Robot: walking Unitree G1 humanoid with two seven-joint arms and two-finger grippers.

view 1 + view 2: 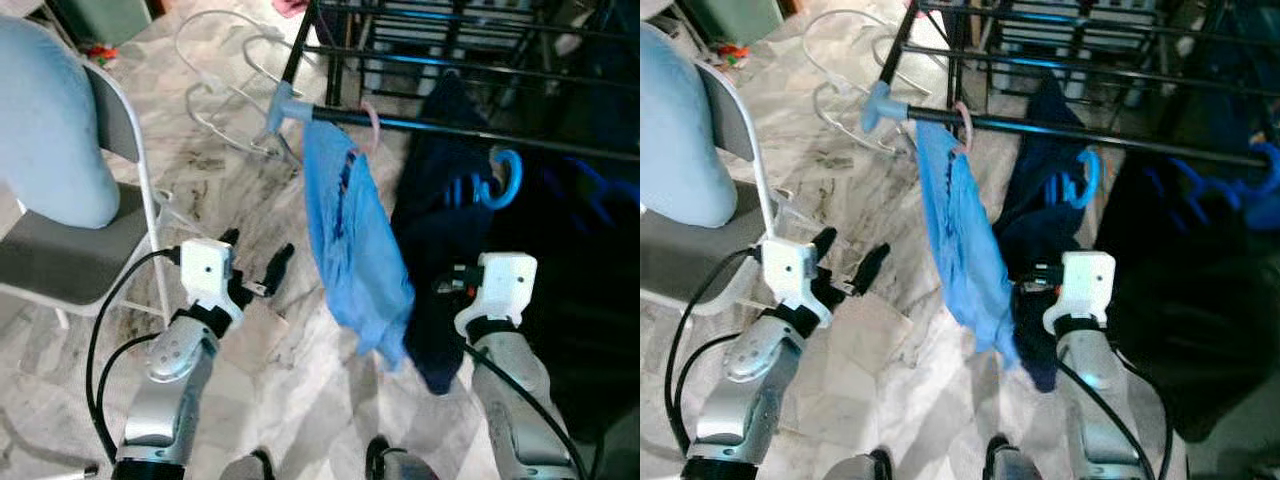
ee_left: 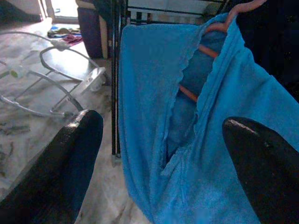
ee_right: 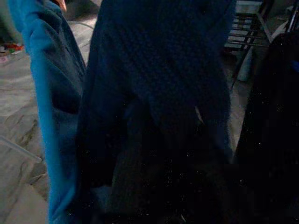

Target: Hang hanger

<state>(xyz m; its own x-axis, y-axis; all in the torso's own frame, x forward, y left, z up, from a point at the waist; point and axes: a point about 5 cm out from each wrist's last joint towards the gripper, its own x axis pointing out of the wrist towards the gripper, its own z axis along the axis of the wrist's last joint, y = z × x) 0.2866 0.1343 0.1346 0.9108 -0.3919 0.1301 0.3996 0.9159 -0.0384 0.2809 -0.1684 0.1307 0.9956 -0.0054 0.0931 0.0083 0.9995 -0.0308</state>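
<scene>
A bright blue garment hangs on a pink hanger hooked over the black rail of a drying rack. Beside it, a dark navy garment hangs from a blue hanger held up by my right gripper, its hook not yet on the rail. My left gripper is open and empty, low and to the left of the blue garment, pointing at it. My right gripper is pushed up against the navy garment, which hides its fingers.
A grey folding chair with a pale blue cover stands at the left. White hangers lie on the marble floor behind. More black rack bars and a black garment are at the right.
</scene>
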